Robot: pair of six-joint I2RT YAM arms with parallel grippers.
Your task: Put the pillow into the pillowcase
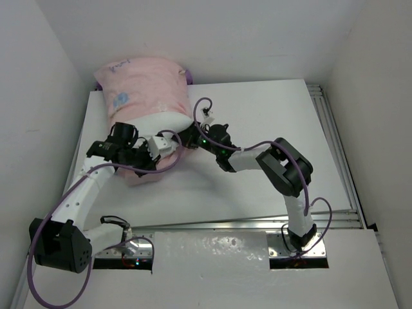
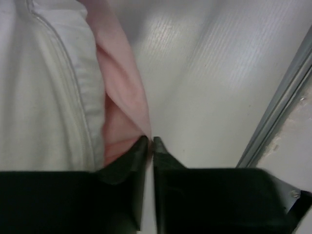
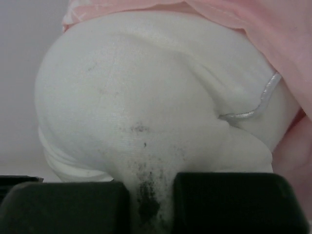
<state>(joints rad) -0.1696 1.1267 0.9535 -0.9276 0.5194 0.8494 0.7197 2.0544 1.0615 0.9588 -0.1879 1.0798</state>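
The pillowcase (image 1: 145,84) lies at the table's far left, pale pink side out, bulging with the pillow inside. The white pillow (image 1: 164,122) sticks out of its near opening. My left gripper (image 1: 152,149) is shut on the pink edge of the pillowcase (image 2: 124,92) at the opening; the jaws meet on the fabric at their tips (image 2: 150,141), with the pillow (image 2: 44,87) to their left. My right gripper (image 1: 188,138) is shut on a pinch of the pillow (image 3: 146,83), which has dark smudges. The pink pillowcase (image 3: 273,39) hem runs above and right of my right gripper (image 3: 151,195).
The white table (image 1: 270,116) is walled at the back and both sides. A metal rail (image 1: 338,154) runs along its right edge, and one rail (image 2: 278,112) shows in the left wrist view. Both arms meet at the table's left half.
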